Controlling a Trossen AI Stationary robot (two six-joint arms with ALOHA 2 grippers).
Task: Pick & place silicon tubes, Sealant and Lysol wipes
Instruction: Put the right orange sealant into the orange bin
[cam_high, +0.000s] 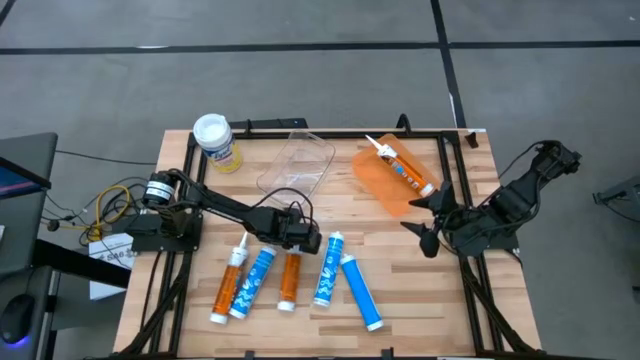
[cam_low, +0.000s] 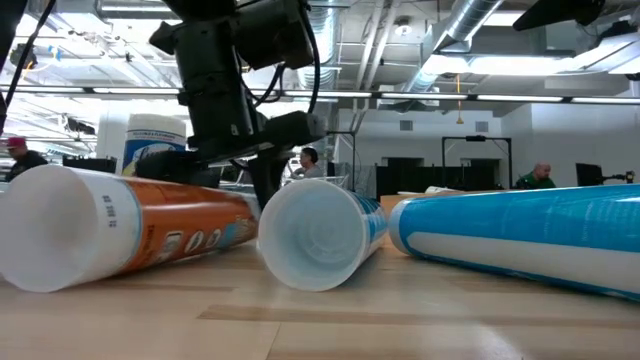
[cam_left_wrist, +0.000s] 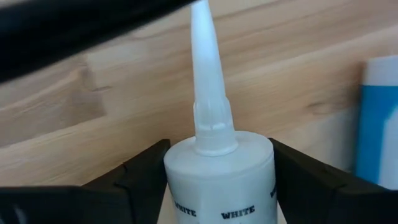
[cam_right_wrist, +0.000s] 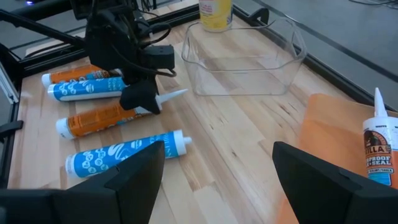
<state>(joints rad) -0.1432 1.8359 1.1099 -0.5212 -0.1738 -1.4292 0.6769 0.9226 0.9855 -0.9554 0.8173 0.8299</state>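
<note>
My left gripper (cam_high: 300, 240) is down at the nozzle end of an orange cartridge (cam_high: 290, 280) that lies among several orange and blue cartridges near the table's front; its fingers close on the cartridge's white top (cam_left_wrist: 217, 174). The Lysol wipes canister (cam_high: 217, 140) stands upright at the far left. An orange sealant tube (cam_high: 400, 168) lies on an orange mat (cam_high: 380, 190). My right gripper (cam_high: 430, 225) is open and empty over the table's right side, and it also shows in the right wrist view (cam_right_wrist: 214, 180). My left gripper pinches the orange cartridge at its white shoulder (cam_left_wrist: 177, 180), just below the nozzle (cam_left_wrist: 205, 68), one finger on each side. The fingers come from above and lie across the cartridge. The cartridge lies on the table with its nozzle toward the far edge.
A clear plastic bin (cam_high: 296, 165) stands at the far middle, between the canister and the orange mat. An orange cartridge (cam_high: 228, 285) and a blue one (cam_high: 252, 283) lie left of the held one; two blue ones (cam_high: 328, 270) (cam_high: 360, 292) lie right of it. A black frame (cam_high: 450, 180) rims the table.
</note>
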